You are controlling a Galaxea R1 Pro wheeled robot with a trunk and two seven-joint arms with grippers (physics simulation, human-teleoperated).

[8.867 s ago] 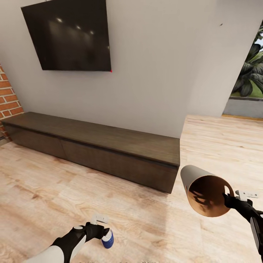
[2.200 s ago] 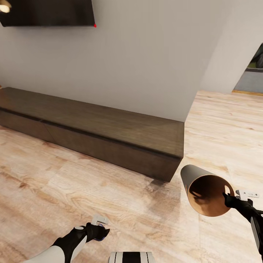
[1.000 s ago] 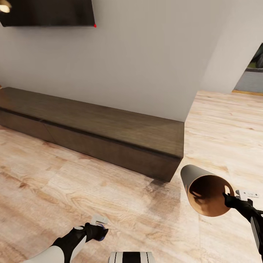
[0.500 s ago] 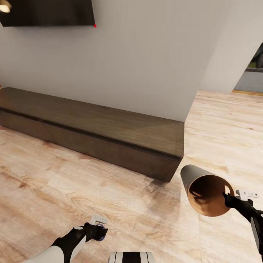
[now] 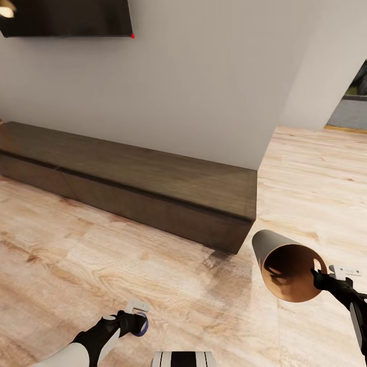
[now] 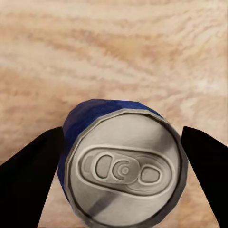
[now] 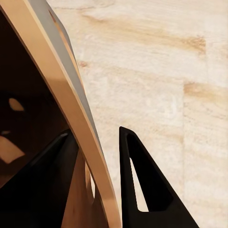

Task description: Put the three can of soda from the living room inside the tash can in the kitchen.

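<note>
A can of soda [image 6: 124, 164], blue-sided with a silver top, sits between the two dark fingers of my left gripper [image 6: 118, 164], which is shut on it. In the head view the left gripper [image 5: 137, 322] hangs low over the wood floor at the lower left, with a sliver of the blue can [image 5: 144, 324] showing. The tash can [image 5: 285, 265], pale grey outside and brown inside, is held tipped on its side at the lower right, mouth toward the camera. My right gripper [image 5: 318, 278] is shut on its rim [image 7: 61, 95], one finger inside and one outside.
A long, low dark wood cabinet [image 5: 127, 188] runs along the grey wall ahead, with a black screen [image 5: 66, 18] above it. The wall ends at a corner; pale wood floor [image 5: 316, 168] continues past it on the right. My base [image 5: 183, 358] shows at the bottom edge.
Since the oldest frame the camera has moved nearer the cabinet and the screen has slid up. In the last second the left gripper has shifted slightly; the tash can holds still.
</note>
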